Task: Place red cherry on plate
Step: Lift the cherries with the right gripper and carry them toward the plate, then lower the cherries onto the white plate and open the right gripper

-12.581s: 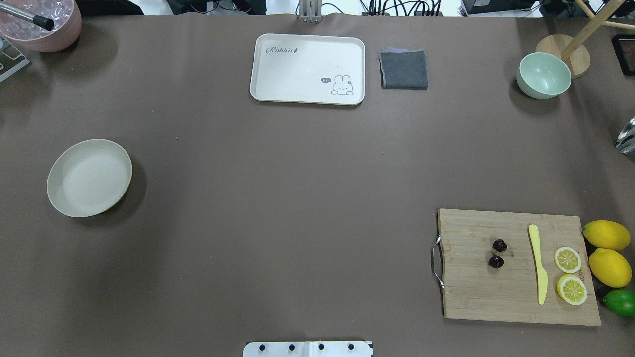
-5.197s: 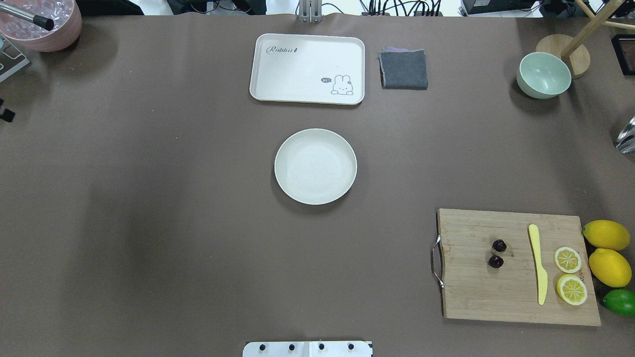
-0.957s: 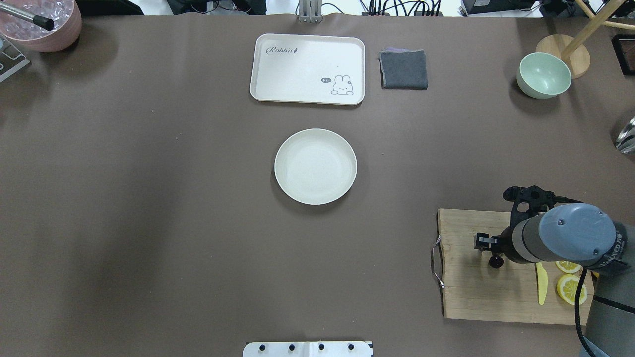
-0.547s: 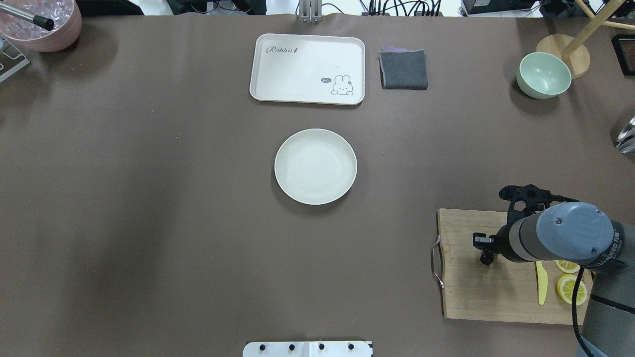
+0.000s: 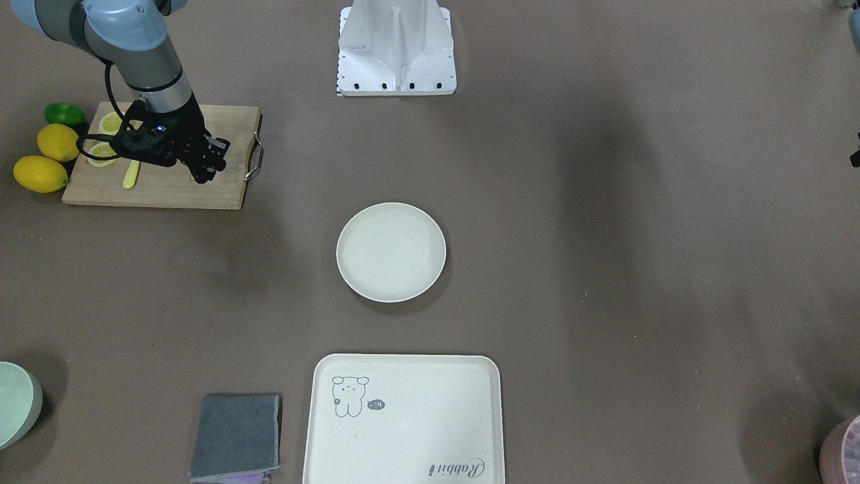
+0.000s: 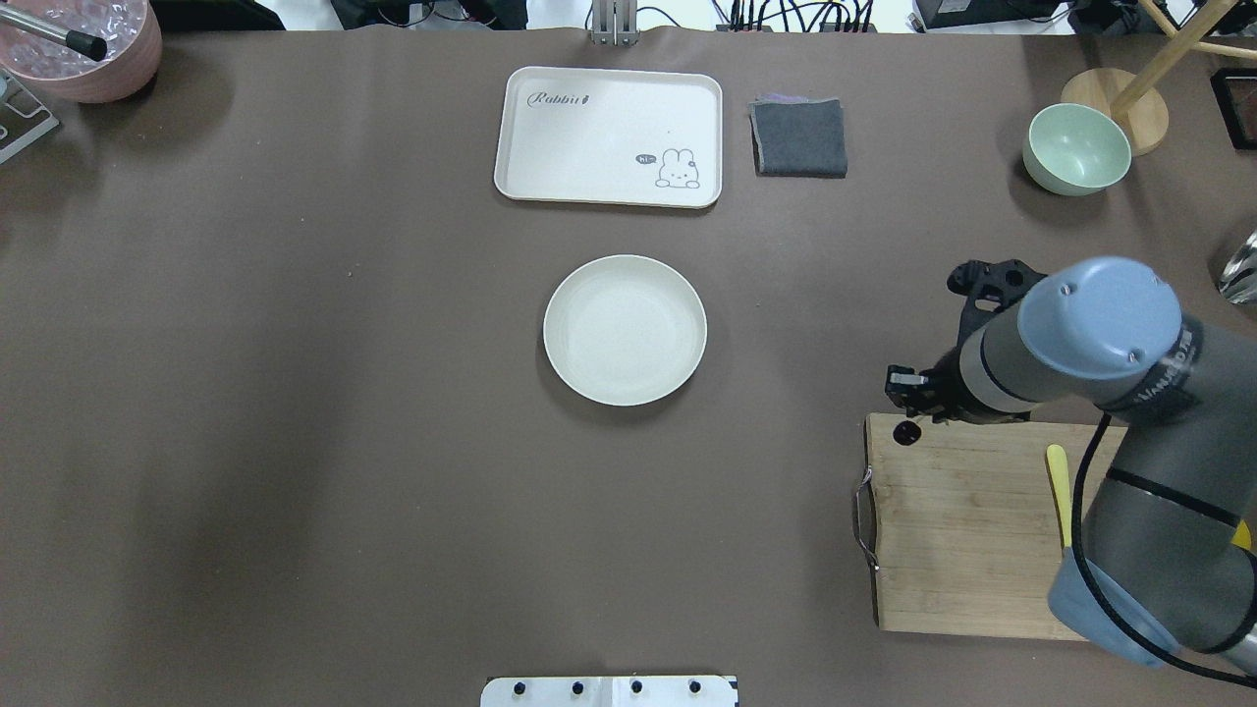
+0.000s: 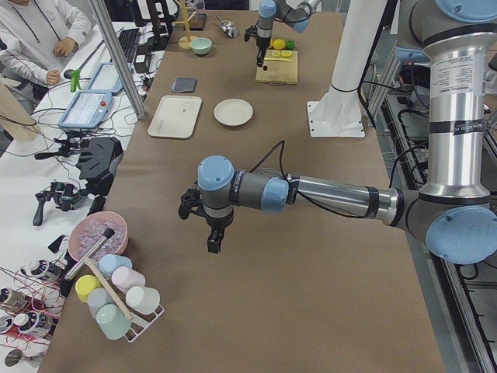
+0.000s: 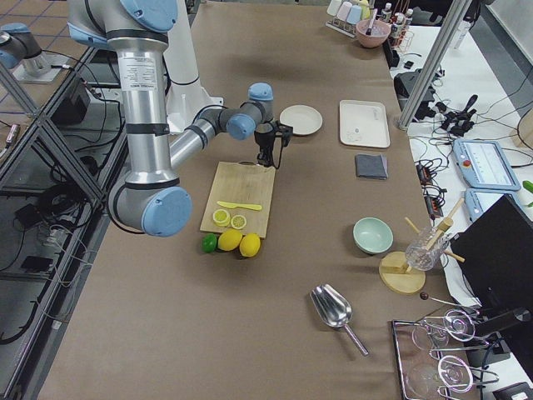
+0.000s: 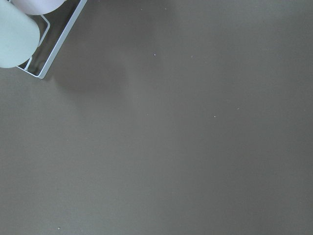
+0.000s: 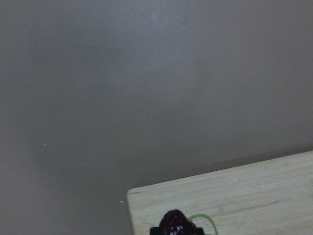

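Observation:
The red cherry [image 6: 907, 433] hangs over the far left corner of the wooden cutting board [image 6: 967, 550], clear of its surface. My right gripper [image 6: 908, 401] is shut on it from above. The same gripper [image 5: 203, 171] and cherry [image 5: 200, 178] show over the board's corner in the front-facing view. In the right wrist view the dark cherry [image 10: 176, 224] and a thin green stem sit at the bottom edge. The round cream plate [image 6: 625, 330] stands at the table's middle, well left of the gripper. My left gripper [image 7: 213, 241] hovers over bare table at the left end; I cannot tell its state.
A rabbit tray [image 6: 609, 135], grey cloth [image 6: 799, 137] and pale green bowl [image 6: 1076, 149] line the far side. A yellow knife [image 6: 1057, 481] lies on the board. Lemon slices [image 5: 104, 151], whole lemons [image 5: 40, 173] and a lime sit beside it. A pink bowl [image 6: 83, 44] stands far left.
The plate went from the table's left to its middle. Then my right gripper came down on the cherry, lifted it, and carried it to the board's far left corner.

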